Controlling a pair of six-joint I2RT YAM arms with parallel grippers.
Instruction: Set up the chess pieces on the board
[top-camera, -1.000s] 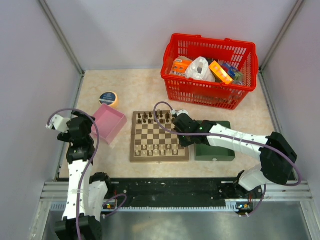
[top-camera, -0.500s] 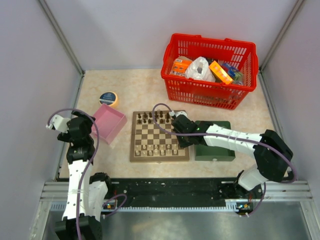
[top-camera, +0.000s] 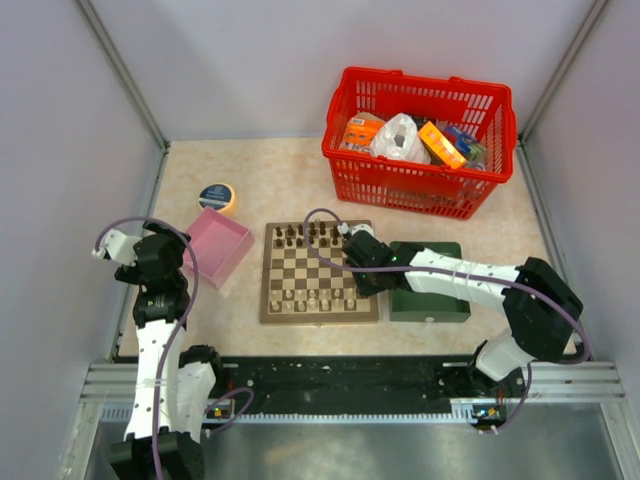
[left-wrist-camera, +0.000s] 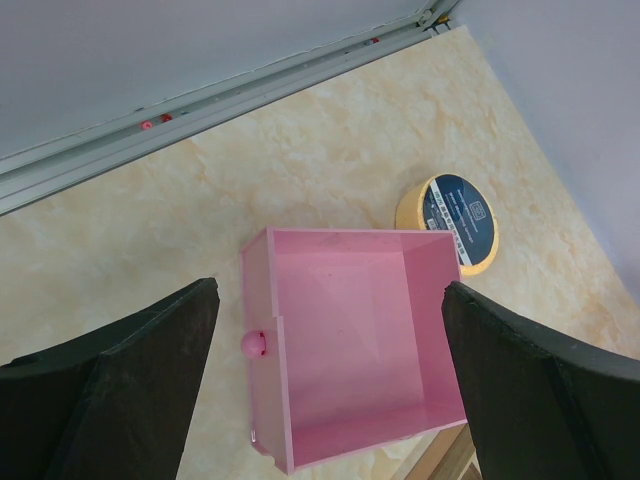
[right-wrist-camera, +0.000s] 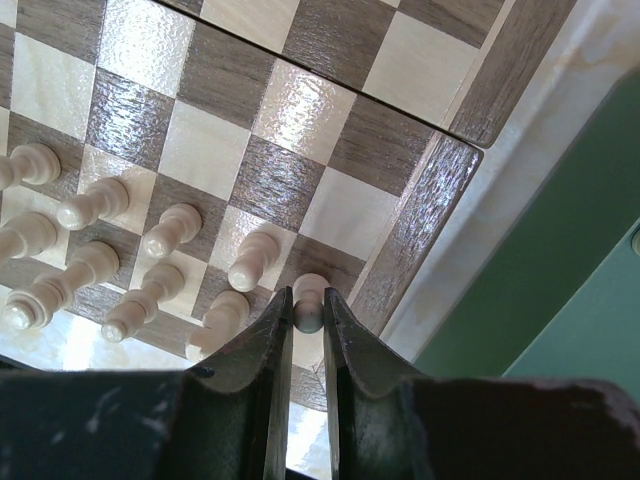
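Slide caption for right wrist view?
Right gripper pinches a pale cream chess piece at a corner of the checkered wooden chessboard.

- Chess pieces: pale pawns in a row near the board's edge.
- Pale piece: partly hidden between the right gripper fingers.
- Board: cut off by the right wrist view's edges.
- Tape roll: edge hidden behind pink box.

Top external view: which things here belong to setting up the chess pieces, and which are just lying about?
Job in hand:
- board
- chess pieces standing on it
- pale piece pinched in the right gripper

Lying about:
- red basket
- pink box
- yellow tape roll
- green tray beside the board
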